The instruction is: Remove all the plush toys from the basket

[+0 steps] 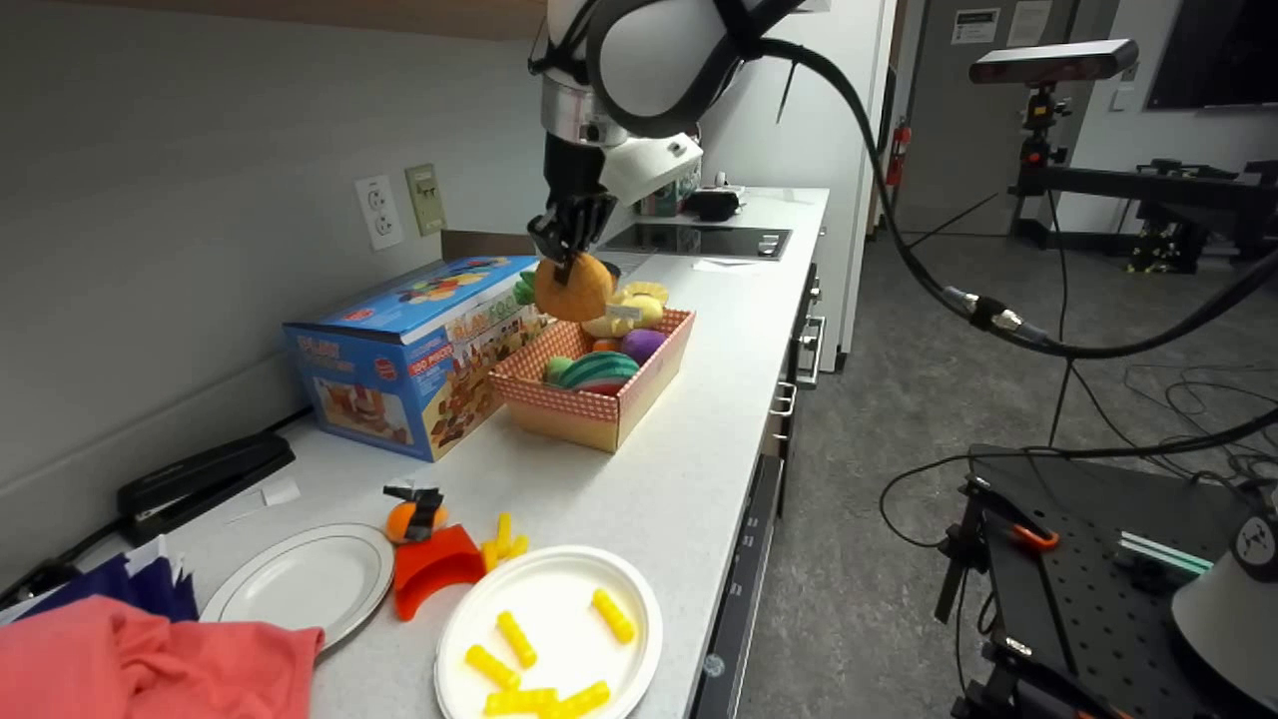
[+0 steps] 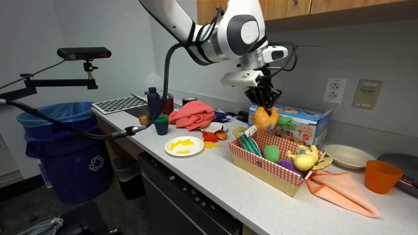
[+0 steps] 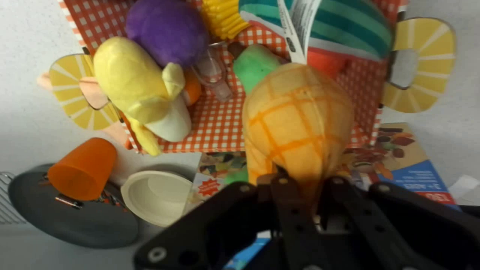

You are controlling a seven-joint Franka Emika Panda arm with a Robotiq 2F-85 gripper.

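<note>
My gripper (image 1: 567, 240) is shut on an orange plush toy (image 2: 261, 119) with a criss-cross pattern, which also shows in the wrist view (image 3: 296, 108). It hangs above the edge of the basket nearest the box. A green leafy tuft (image 2: 285, 121) shows beside it. The red-checked basket (image 2: 258, 168) stands on the counter. In it lie a striped watermelon plush (image 3: 348, 30), a green plush (image 3: 255, 63), a purple plush (image 3: 167, 30) and a yellow banana-like plush (image 3: 127, 75) at one end. A small orange thing (image 3: 193, 88) is partly hidden under the yellow one.
A blue play-food box (image 1: 369, 369) stands between basket and wall. A peach cloth (image 2: 343, 192), an orange cup (image 2: 382, 176), a cream bowl (image 2: 349, 156) and a dark pan (image 3: 67, 221) are near one basket end. A plate with yellow sticks (image 1: 554, 639) lies beyond the other.
</note>
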